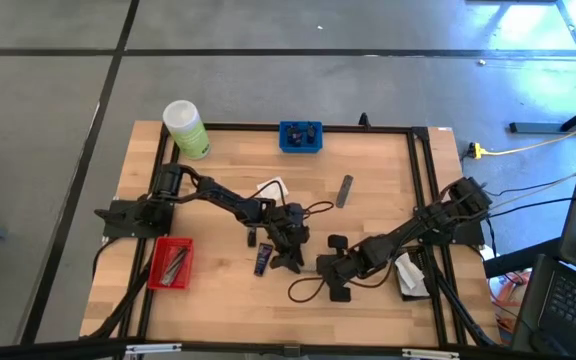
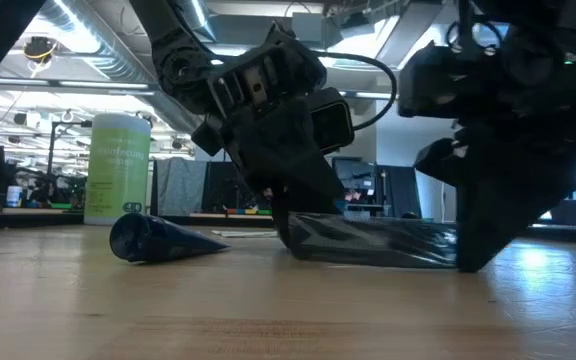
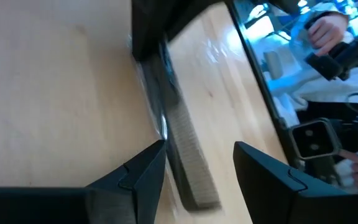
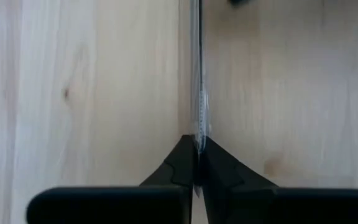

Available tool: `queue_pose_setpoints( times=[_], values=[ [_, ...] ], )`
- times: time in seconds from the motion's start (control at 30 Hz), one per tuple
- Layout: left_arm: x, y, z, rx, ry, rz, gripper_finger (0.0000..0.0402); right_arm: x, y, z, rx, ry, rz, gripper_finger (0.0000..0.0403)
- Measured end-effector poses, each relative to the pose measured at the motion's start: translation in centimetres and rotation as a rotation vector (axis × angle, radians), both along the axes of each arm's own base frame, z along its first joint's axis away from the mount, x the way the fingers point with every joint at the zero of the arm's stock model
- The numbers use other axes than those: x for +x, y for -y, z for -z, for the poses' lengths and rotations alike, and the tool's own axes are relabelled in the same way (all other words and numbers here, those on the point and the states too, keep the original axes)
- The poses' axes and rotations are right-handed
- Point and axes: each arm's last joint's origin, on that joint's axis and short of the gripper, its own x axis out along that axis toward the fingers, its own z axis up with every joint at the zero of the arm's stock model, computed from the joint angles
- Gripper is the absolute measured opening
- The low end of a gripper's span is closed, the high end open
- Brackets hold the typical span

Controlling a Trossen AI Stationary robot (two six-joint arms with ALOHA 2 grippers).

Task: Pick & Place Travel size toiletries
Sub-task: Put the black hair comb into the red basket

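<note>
1. You are looking at a robotics lab or workshop: the wooden desk [image 1: 368,170] stands on a bare concrete floor [image 1: 48,100].
2. At your 3 o'clock, a laptop [image 1: 573,300] and cables [image 1: 528,150].
3. Beyond the desk, exposed ceiling ducts [image 2: 98,50] and cluttered workbenches [image 2: 28,190].

We see a green bottle [image 1: 186,129] at the table's [image 1: 368,170] corner, a blue tray [image 1: 300,136] and a red tray [image 1: 171,263].
</note>
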Motion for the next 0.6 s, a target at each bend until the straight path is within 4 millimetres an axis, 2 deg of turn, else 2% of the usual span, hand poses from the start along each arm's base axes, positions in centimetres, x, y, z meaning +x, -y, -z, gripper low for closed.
queue_pose_setpoints(
  times=[0.3, 0.6],
  values=[
    [-0.1, 0.1, -0.3, -0.008, 0.009, 0.032, 0.0187, -0.1, 0.1, -0.7, 0.100, -0.030, -0.001, 0.0013],
    [-0.1, 0.3, -1.2, 0.214, -0.023, -0.030, 0.0187, 0.3, 0.1, -1.0, 0.140, 0.001, -0.003, 0.0013]
  ],
)
